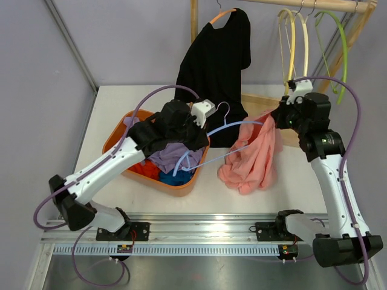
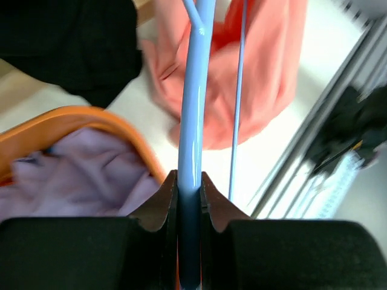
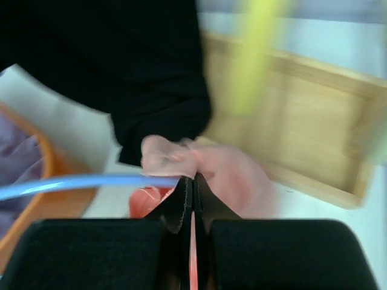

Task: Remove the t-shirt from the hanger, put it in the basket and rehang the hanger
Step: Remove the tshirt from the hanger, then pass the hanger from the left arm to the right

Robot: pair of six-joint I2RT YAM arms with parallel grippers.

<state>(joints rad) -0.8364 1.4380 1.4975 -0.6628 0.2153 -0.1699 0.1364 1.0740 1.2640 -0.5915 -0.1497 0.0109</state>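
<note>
Low in the overhead frame the two arms rise from the near edge of the table (image 1: 121, 99) and lean inward toward its middle. Left of centre sits an orange basket (image 1: 115, 136) of loose clothes, a lilac cloth (image 2: 78, 181) on top. Above it the left gripper (image 2: 188, 181) has its fingers nearly together, clamped on the thin blue hanger (image 2: 195, 109), whose bar runs straight up out of the jaws in the wrist view. This looks like a steadying hold, so the frame stays put while the cloth is drawn off. The pink t-shirt (image 1: 254, 160) is right of centre, bunched and drooping onto the table. Its upper edge is strung toward the hanger's right end, so by my reading it is only partly free. At that upper edge the right gripper (image 3: 192, 184) is closed tight on a fold of the pink cloth. The blue bar enters from the left and ends at the fingers. That view is blurred, so I cannot tell whether the pinch takes in the hanger tip as well. Pulling right, away from the left arm, would be the sensible direction. Farther back, at the top of the frame, a black shirt (image 1: 217, 60) hangs from the wooden rack (image 1: 314, 5) beside spare hangers (image 1: 293, 42).
</note>
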